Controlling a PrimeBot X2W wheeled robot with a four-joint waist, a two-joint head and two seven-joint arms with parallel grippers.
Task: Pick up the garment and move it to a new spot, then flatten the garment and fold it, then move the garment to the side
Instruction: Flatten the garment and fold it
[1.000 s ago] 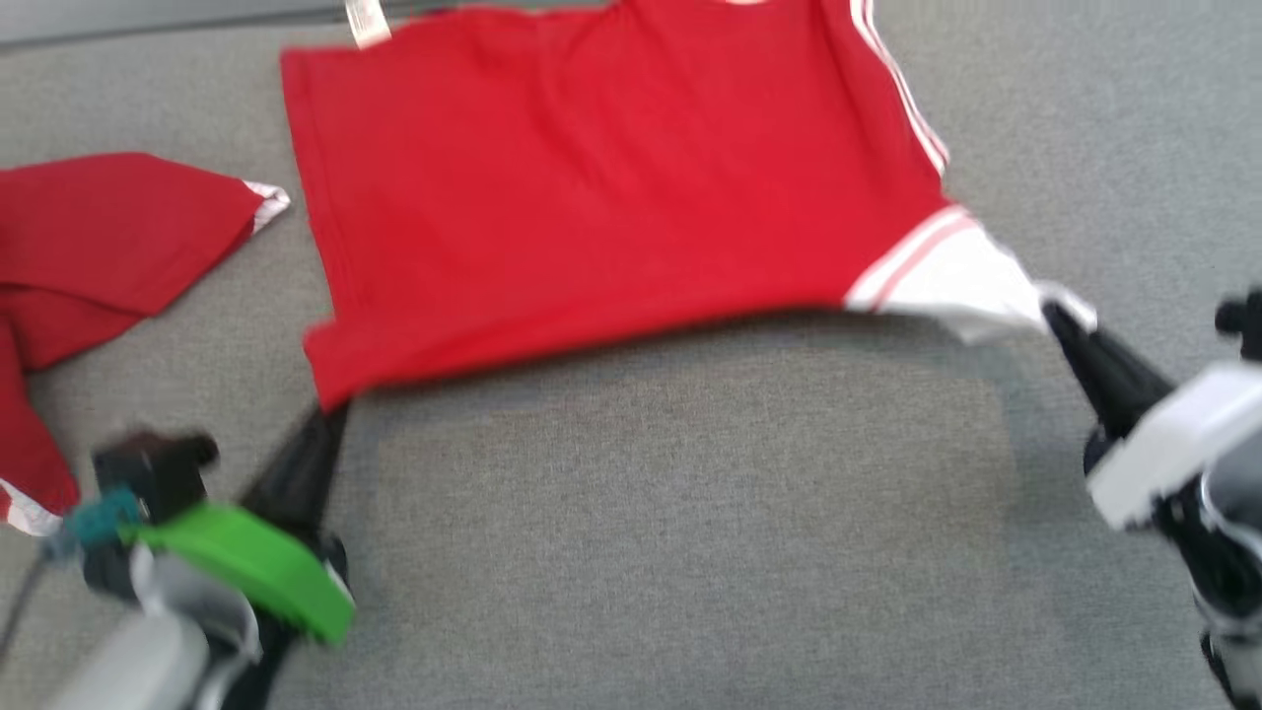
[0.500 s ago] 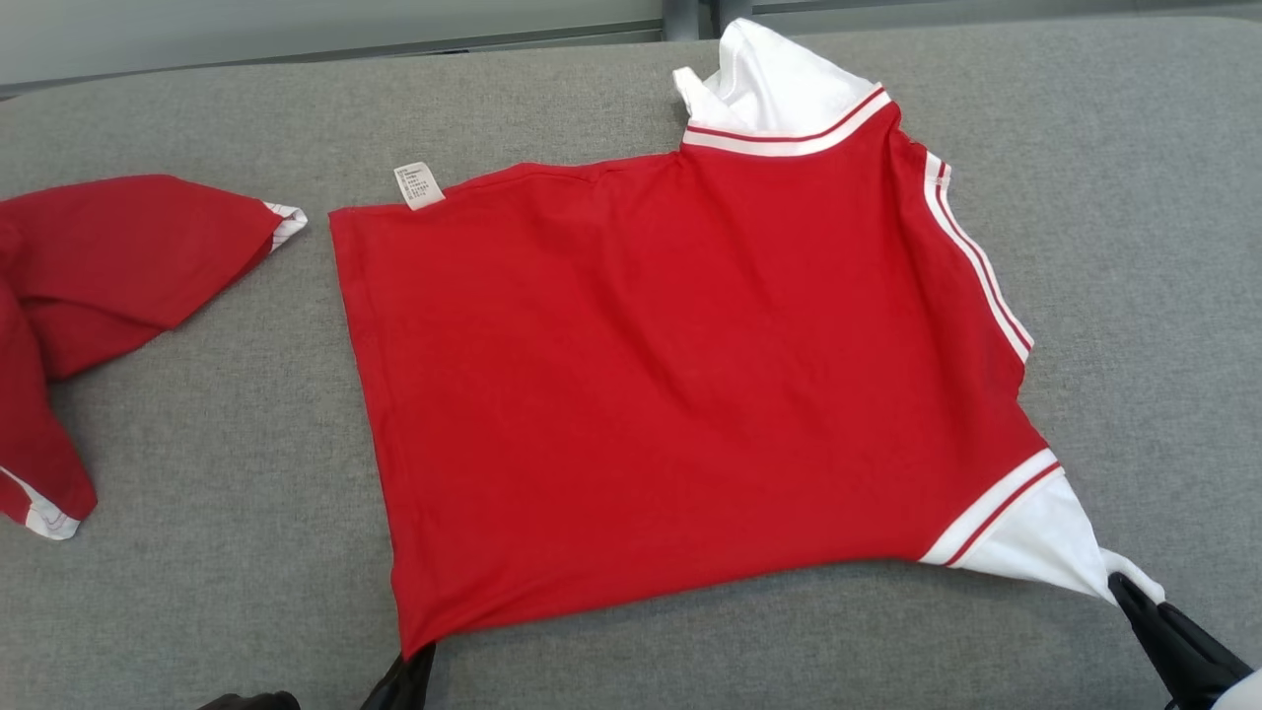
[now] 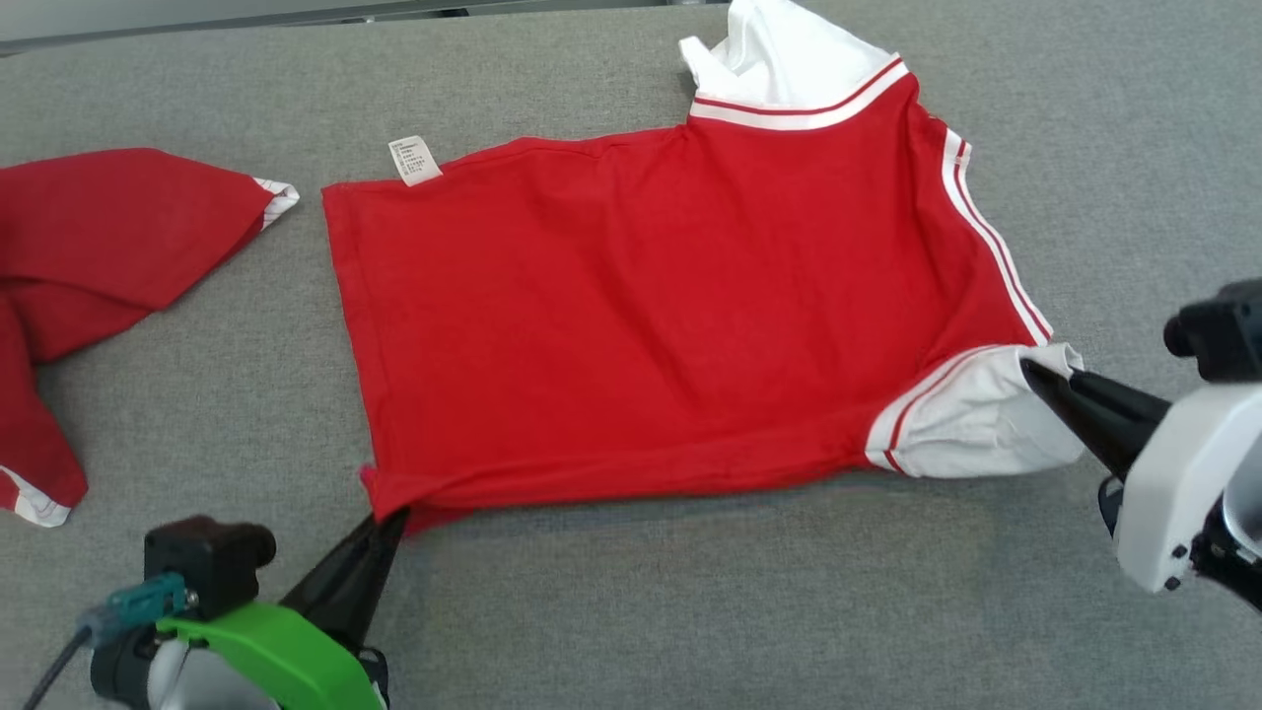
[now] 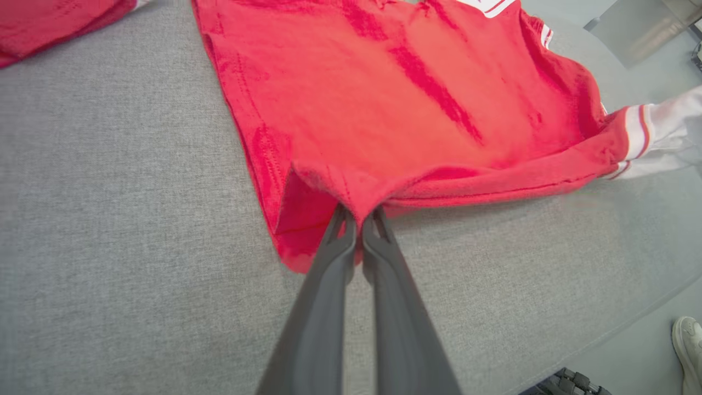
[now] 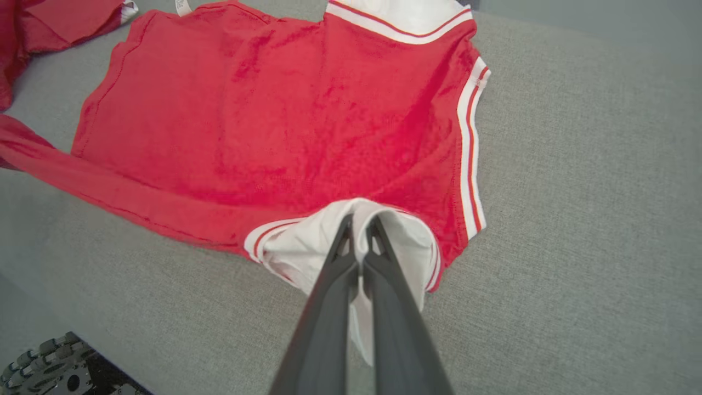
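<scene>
The garment (image 3: 651,306) is a red shirt with white striped sleeves, lying on the grey padded table (image 3: 749,611). Its near edge is lifted and starting to turn over the body. My left gripper (image 3: 387,521) is shut on the near hem corner, which the left wrist view shows as folded red cloth (image 4: 351,192) pinched at my left gripper (image 4: 359,214). My right gripper (image 3: 1037,373) is shut on the near white sleeve (image 3: 971,419). In the right wrist view that sleeve (image 5: 307,247) bunches around my right gripper (image 5: 359,222). The far white sleeve (image 3: 779,64) lies crumpled.
A second red garment (image 3: 89,256) lies crumpled at the table's left side, close to the shirt's hem. A white care label (image 3: 415,160) sticks out at the far hem corner. A person's shoe (image 4: 688,343) stands on the floor beyond the table's edge.
Both grippers have carried the near edge of the shirt up and away from me, so it slackens and bunches. The head camera has also shifted between frames.
</scene>
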